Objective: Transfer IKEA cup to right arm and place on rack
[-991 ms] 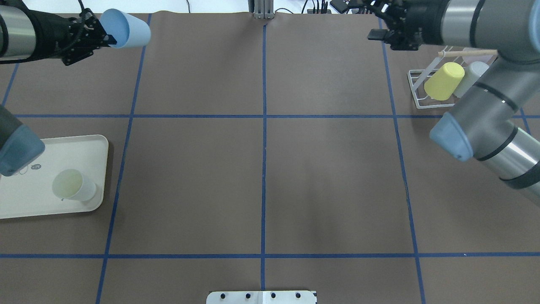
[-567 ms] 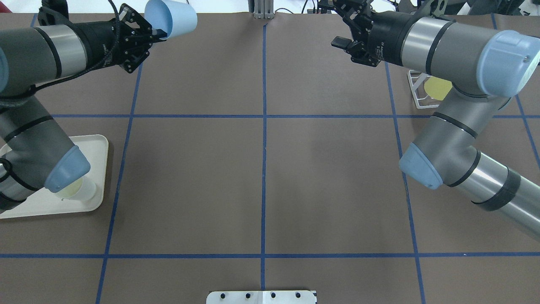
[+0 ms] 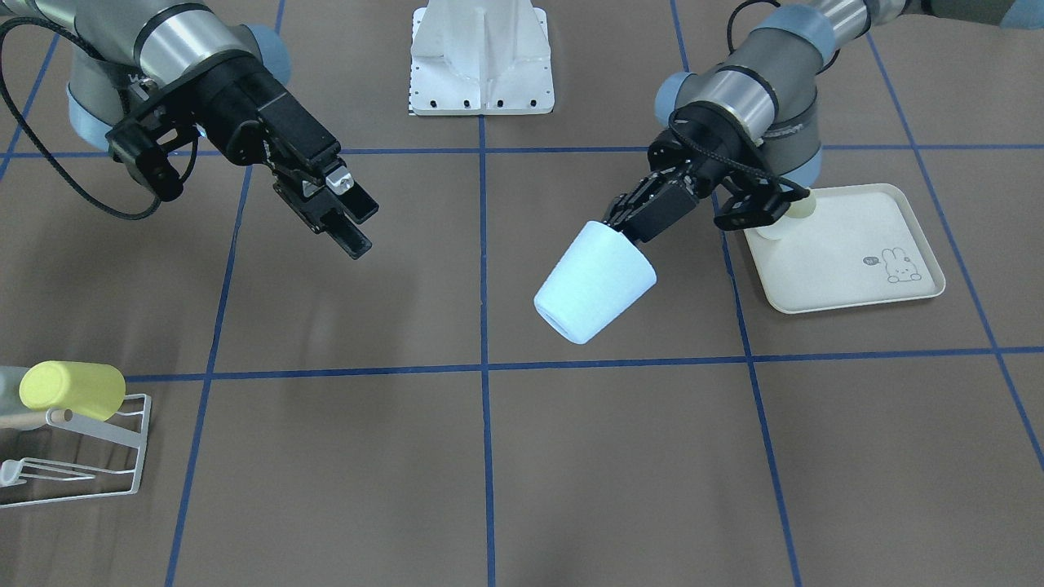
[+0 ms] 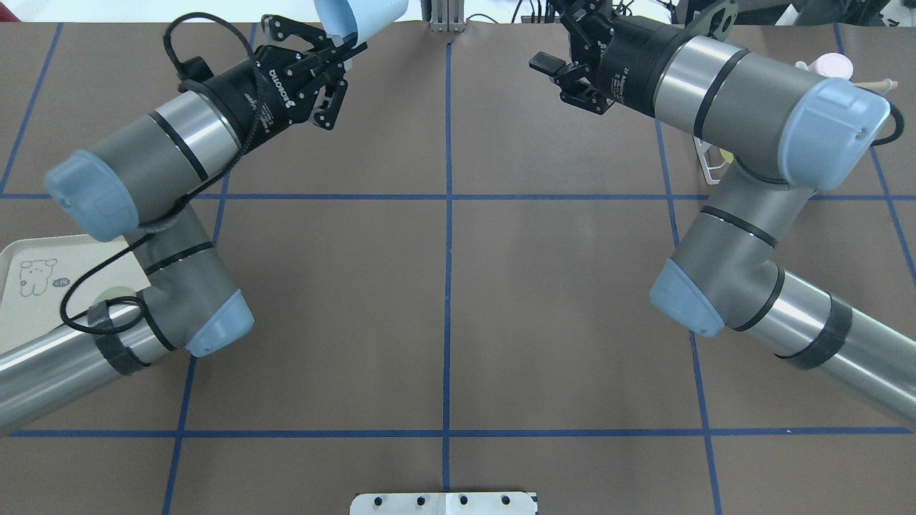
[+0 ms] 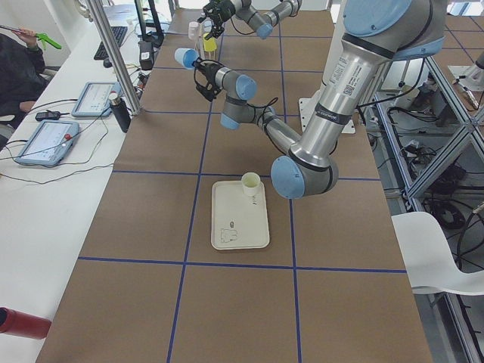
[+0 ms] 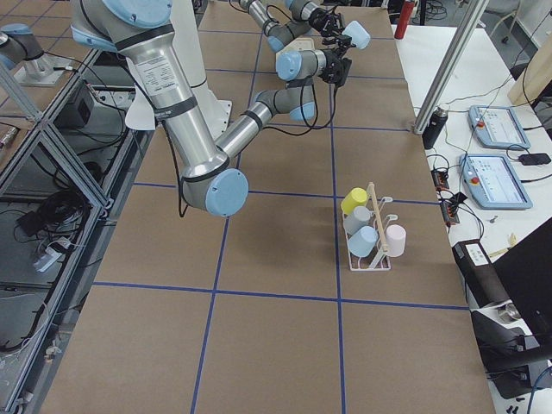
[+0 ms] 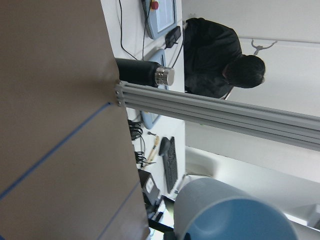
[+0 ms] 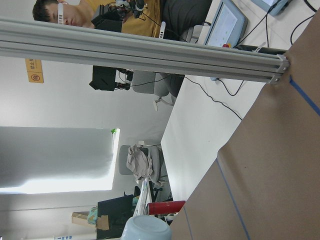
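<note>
Cup (image 3: 595, 281) of pale blue plastic hangs clear of the table, pinched at its rim by the left gripper (image 3: 626, 226), whose thin fingers are pressed onto the cup's wall. The mouth faces back toward that wrist, and the base points away from it, tilted downward. Across a gap from the base, the right gripper (image 3: 356, 222) hovers with its thick fingers spread and nothing between them, aimed roughly toward the cup without touching it. Just behind the left gripper, on the side away from the right one, a cream tray (image 3: 848, 281) with a rabbit drawing lies on the brown table (image 3: 620, 456), with a pale yellowish cup (image 5: 251, 184) standing upright at one end. Well apart from the right gripper, on the side away from the held cup, stands the white wire rack (image 6: 369, 266) with its wooden dowel (image 6: 376, 216). A yellow cup (image 6: 354, 201) and grey, blue and pink ones are slung on its prongs.
</note>
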Controlling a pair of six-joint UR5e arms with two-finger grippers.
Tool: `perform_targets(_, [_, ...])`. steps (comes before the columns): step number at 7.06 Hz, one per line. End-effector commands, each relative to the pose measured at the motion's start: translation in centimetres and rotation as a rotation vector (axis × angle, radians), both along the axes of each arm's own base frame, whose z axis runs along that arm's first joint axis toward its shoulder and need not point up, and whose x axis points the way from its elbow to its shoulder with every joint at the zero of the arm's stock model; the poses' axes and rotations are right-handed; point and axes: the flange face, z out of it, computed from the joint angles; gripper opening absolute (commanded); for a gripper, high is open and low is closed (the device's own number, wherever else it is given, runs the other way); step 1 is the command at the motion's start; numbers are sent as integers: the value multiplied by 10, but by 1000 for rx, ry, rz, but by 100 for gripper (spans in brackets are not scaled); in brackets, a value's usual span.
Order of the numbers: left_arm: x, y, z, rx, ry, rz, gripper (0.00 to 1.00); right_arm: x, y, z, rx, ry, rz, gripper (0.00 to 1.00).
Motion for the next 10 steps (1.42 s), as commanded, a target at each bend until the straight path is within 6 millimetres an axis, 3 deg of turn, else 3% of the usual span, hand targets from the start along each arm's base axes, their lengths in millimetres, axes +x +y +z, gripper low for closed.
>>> perform_targets(1, [24, 22, -9, 34, 221, 23, 0, -25, 12, 6, 8, -109, 25, 100])
perform_targets(2, [25, 22, -28, 61, 261, 27, 0, -41, 18, 14, 12, -135, 29, 100])
perform_targets(3, [39, 22, -38, 64, 266, 38, 0, -42, 19, 14, 14, -140, 29, 100])
perform_targets(4, [52, 19, -36, 55, 251, 44, 0, -42, 19, 15, 14, -137, 29, 100])
perform_targets(7, [63, 18, -28, 48, 218, 51, 0, -42, 19, 15, 17, -132, 31, 100])
perform_targets(10, [90, 25, -33, 35, 204, 77, 0, -43, 19, 17, 19, -126, 35, 100])
